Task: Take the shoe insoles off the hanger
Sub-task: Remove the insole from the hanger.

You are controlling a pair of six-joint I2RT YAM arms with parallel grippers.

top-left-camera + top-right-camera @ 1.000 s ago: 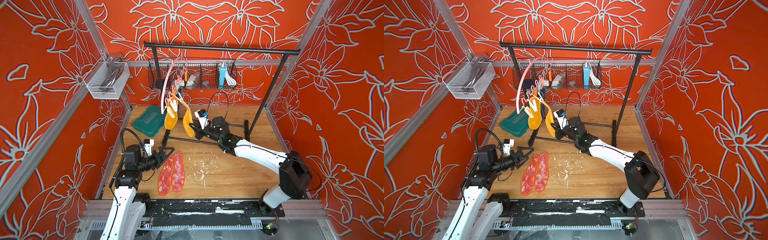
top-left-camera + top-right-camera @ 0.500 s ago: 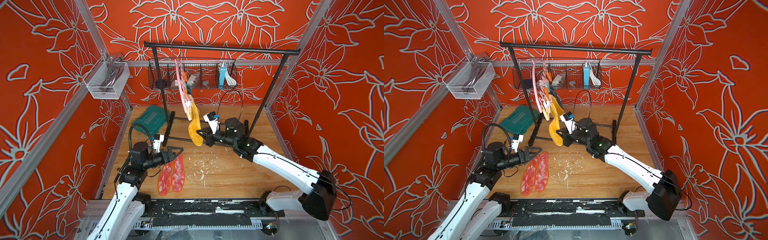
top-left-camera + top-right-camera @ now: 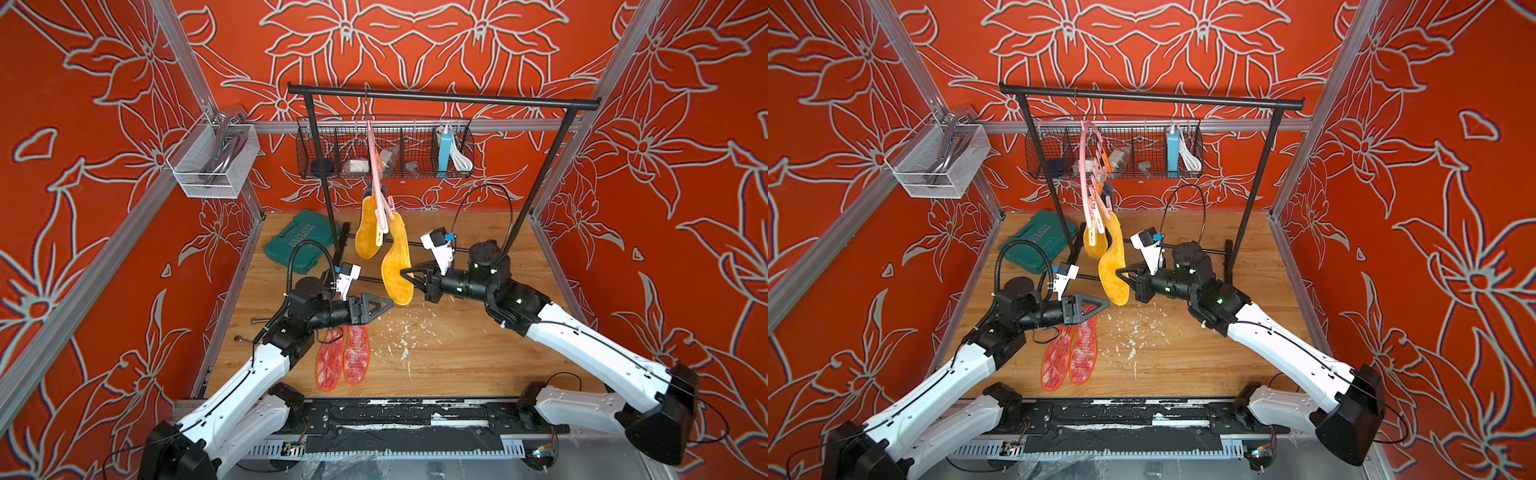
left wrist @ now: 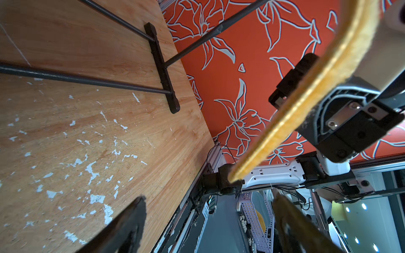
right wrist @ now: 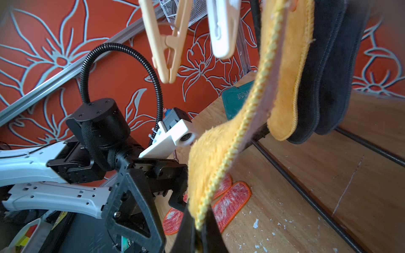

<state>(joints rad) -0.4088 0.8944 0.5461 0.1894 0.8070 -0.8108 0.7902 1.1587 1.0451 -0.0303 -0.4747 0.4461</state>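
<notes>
My right pincer (image 3: 404,274) pinches the edge of the lower mustard insole (image 3: 397,266), which hangs from the pink hanger (image 3: 375,166) on the rack (image 3: 440,96). My left pincer (image 3: 386,306) is spread just beside its tip. The red pair (image 3: 345,353) lies on the surface (image 3: 457,353)

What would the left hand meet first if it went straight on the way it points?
Probably the lower end of the hanging mustard insole, which the right hand pinches; depth is unclear.

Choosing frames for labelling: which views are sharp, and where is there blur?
Both top views: evenly lit, sharp on the lower yellow insole. Left wrist: left gripper's fingers blurred, near the lens. Right wrist: pale pegs soft, red insoles clear.
</notes>
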